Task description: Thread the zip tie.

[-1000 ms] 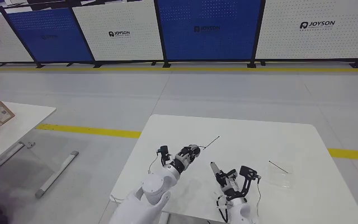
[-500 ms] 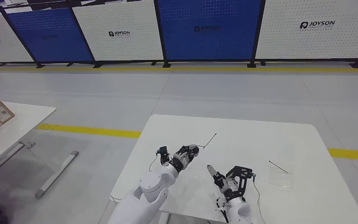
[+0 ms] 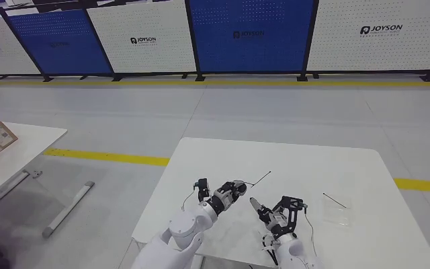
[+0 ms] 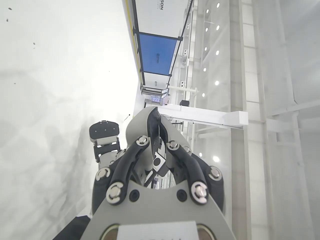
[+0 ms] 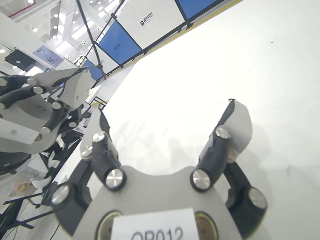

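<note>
Zip-tie threading, seen from above the flat white table (image 3: 302, 158), and it looks like the fiddly bit is only about to start. The left claw (image 4: 158, 126) is pinched down tight on a thin black zip tie (image 3: 259, 177). It grips close to one end, so a short part pokes out past the fingertips, joined to a second, long strip that runs on up off the tabletop and angled toward the far side. The right claw (image 5: 167, 116) sits just beside it with its jaws spread wide and nothing in them, low over the table. A third black tie (image 3: 334, 200) lies well off to the right, next to what I think is a clear plastic sheet (image 3: 338, 215). I honestly can't make out which end of the held tie has the locking head, it's way too skinny from here. My guess is the next job is for the right claw to grab the short tip at the joint and pull it through. If I were running it, I'd take the strip by that short tip, so there's something to pull through the slot. I'd also keep the left grip firm so the tie doesn't twist, and line the flat of the strip up with the opening before pulling. Go slow, because a springy strip like that will probably flick out if it's only half caught.
</note>
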Controlling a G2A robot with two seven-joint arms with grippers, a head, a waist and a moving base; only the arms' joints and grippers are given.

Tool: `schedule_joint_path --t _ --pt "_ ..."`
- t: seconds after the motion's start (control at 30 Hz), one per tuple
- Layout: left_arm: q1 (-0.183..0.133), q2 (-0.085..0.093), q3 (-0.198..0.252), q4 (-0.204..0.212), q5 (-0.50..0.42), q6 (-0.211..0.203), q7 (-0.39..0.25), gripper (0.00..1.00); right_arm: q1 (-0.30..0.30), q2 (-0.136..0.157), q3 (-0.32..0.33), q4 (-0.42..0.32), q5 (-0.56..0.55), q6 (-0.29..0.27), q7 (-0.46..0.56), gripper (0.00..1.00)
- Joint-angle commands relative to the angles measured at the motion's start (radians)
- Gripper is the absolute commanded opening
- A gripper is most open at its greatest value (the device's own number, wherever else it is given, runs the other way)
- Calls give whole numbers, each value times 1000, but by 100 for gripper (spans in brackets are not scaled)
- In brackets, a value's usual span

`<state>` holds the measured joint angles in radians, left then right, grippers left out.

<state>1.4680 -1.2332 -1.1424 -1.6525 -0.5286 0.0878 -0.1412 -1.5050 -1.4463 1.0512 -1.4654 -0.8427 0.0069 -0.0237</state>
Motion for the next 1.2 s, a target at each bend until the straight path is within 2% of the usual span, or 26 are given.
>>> schedule_joint_path --t 0.0,0.03,0.07,0.1,0.17,0.3,0.37,0.5,0.83,1.03,1.17 --pt "-1 -1 11 1 8 -7 -5 0 0 -1 -6 0 -3 6 -8 100" --pt "-1 -1 14 2 16 -12 -6 0 2 -2 -8 0 -5 10 -10 77" --pt "-1 -2 16 2 18 -14 -5 0 3 -2 -9 1 -5 14 -8 48" --pt "0 -2 17 2 19 -16 -5 0 5 -3 -10 3 -5 18 -2 47" --pt "0 -2 18 2 22 -20 -6 0 11 -3 -15 4 -1 14 17 38" --pt "3 -1 24 2 38 -39 -25 0 16 -2 -12 6 33 -28 41 37" --pt "5 -1 27 5 39 -51 -40 0 14 -1 -4 6 59 -59 44 31" --pt "6 0 34 12 63 -50 -49 0 9 3 8 9 75 -95 40 33" --pt "4 0 55 21 106 -49 -61 0 -5 9 18 -7 73 -122 36 31" --pt "-2 0 61 28 117 -46 -57 0 -6 11 18 -11 70 -130 29 25" --pt "-3 1 65 27 137 -42 -54 0 -10 13 22 -15 74 -138 26 27"
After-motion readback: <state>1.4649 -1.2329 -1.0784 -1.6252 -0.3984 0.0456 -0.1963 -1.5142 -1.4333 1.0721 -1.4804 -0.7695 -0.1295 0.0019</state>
